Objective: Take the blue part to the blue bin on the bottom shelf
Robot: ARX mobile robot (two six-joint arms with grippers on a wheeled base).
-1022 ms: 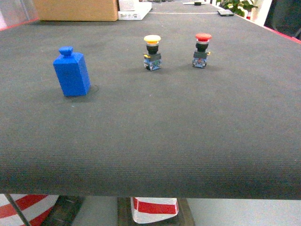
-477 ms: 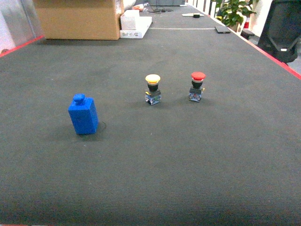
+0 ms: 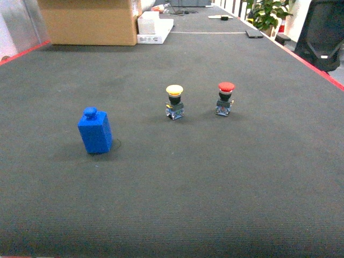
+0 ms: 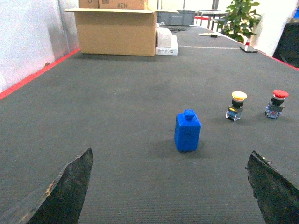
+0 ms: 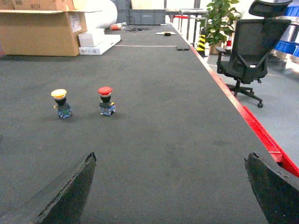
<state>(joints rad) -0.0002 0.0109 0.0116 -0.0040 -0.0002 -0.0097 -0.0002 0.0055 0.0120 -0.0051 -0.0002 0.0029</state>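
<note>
The blue part [image 3: 95, 131] stands upright on the dark table mat [image 3: 177, 188], left of centre, a small boxy block with a round knob on top. It also shows in the left wrist view, where the blue part [image 4: 188, 131] stands ahead of my left gripper [image 4: 170, 156] and slightly to its right. That gripper is open, nothing between its dark fingers [image 4: 65, 191], and well short of the part. My right gripper [image 5: 170, 156] is open too, over bare mat. Neither gripper shows in the head view. The blue bin is out of view.
A yellow-capped push button [image 3: 174, 101] and a red-capped push button [image 3: 225, 98] stand right of the blue part. A cardboard box [image 3: 88, 21] and white boxes [image 3: 155, 25] sit at the far end. The table's red edge [image 5: 254, 123] runs along the right, with an office chair [image 5: 247, 51] beyond.
Since one second ago the head view has shifted so the table's front edge is out of frame. Over the last half second nothing has moved.
</note>
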